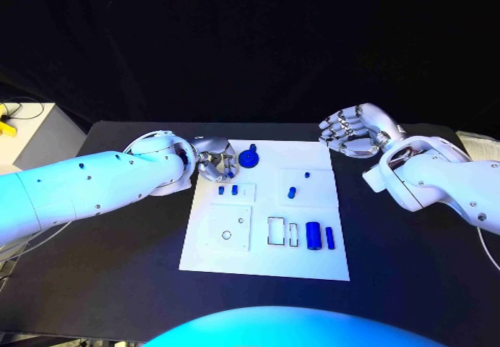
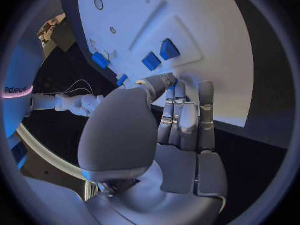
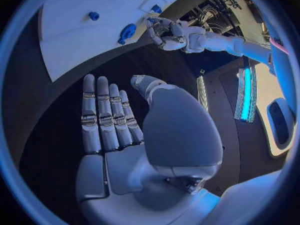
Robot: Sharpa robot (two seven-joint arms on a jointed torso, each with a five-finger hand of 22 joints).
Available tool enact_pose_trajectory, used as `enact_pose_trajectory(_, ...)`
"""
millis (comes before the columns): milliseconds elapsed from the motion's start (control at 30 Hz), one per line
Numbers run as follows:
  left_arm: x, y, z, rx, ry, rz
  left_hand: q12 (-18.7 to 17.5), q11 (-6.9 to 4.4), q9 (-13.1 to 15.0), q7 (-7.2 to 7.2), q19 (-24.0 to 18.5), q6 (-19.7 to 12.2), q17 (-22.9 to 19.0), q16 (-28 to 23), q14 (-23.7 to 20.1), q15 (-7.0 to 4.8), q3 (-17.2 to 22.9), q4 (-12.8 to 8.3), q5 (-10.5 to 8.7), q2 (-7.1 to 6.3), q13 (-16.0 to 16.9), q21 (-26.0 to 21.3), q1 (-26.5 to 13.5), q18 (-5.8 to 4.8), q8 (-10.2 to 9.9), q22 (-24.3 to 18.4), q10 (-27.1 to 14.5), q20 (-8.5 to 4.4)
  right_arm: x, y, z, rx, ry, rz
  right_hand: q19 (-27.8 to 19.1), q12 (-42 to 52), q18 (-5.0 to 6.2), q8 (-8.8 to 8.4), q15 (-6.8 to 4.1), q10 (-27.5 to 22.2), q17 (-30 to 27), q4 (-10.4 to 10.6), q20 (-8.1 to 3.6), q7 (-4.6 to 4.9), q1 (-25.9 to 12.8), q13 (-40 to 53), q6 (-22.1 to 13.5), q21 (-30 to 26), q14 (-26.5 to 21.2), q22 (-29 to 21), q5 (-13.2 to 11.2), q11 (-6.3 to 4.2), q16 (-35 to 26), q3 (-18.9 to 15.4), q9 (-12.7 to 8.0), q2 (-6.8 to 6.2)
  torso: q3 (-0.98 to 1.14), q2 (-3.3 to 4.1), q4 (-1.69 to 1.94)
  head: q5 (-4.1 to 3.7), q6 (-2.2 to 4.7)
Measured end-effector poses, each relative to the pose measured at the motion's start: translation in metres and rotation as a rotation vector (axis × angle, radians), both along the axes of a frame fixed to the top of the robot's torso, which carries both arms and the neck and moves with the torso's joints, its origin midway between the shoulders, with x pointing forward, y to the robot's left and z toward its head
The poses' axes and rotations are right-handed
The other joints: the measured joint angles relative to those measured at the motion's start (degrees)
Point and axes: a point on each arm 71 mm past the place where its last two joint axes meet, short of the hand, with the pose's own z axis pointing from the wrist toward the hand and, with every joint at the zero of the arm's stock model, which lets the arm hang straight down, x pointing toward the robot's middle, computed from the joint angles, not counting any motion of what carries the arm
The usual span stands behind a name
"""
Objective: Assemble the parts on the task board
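Left hand (image 1: 216, 160): fingers curled over task board (image 1: 269, 264) far-left corner, small blue piece held at fingertips | Right hand (image 1: 354, 130): fingers apart, empty, off-board | Risk: round blue part (image 1: 249, 156) just beside; could be knocked.

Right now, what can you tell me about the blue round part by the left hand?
The blue round part is a disc-shaped piece with a small stem on top, plastic by its look. It sits at the far edge of the white task board, just beside the left hand, whose fingers curl near it. Whether they touch it, I cannot tell.
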Motion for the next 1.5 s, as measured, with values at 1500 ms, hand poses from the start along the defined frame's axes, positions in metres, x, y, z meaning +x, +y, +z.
enact_pose_trajectory(1500, 0.0014, -0.0023, -0.0015, 0.016, 0.000, 0.012, 0.8, -0.09, 0.0, -0.22, 0.2, 0.2, 0.1, 0.4, 0.2, -0.21, -0.2, -0.2, 0.00, 0.00, 0.5, 0.2, 0.0, 0.00, -0.6, 0.0, 0.1, -0.21, 0.0001, 0.0000, -0.0004, -0.001, 0.004, 0.002, 0.0, 0.0, 0.00, 0.00, 0.00, -0.2, -0.1, 0.0, 0.00, -0.02, -0.2, 0.0, 0.0, 0.0, 0.0, -0.4, 0.0, 0.21, -0.2, 0.0, 0.0, 0.24, 0.08, 0.07, -0.03, -0.14, -0.27)
